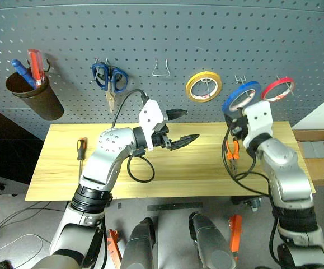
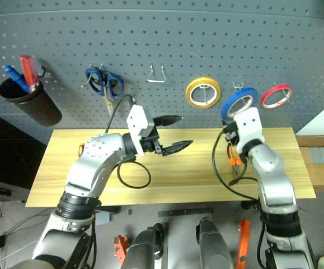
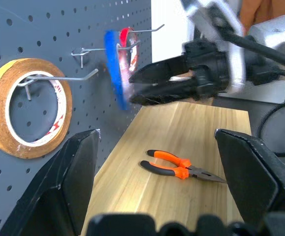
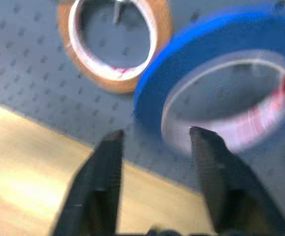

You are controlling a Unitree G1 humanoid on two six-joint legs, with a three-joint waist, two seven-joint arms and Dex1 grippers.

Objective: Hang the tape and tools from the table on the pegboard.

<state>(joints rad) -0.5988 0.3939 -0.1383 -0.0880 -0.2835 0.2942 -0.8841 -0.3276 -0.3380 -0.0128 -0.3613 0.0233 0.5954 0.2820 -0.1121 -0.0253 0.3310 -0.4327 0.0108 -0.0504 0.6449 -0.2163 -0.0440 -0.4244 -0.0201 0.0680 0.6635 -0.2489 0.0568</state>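
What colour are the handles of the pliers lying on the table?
The pliers have orange and black handles, best seen in the left wrist view.

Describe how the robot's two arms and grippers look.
Both arms are silver-grey, rounded metal segments with black joint rings. Each wrist carries a white block, and each gripper, left gripper and right gripper, has two black pointed fingers. Black cables loop loosely from both wrists.
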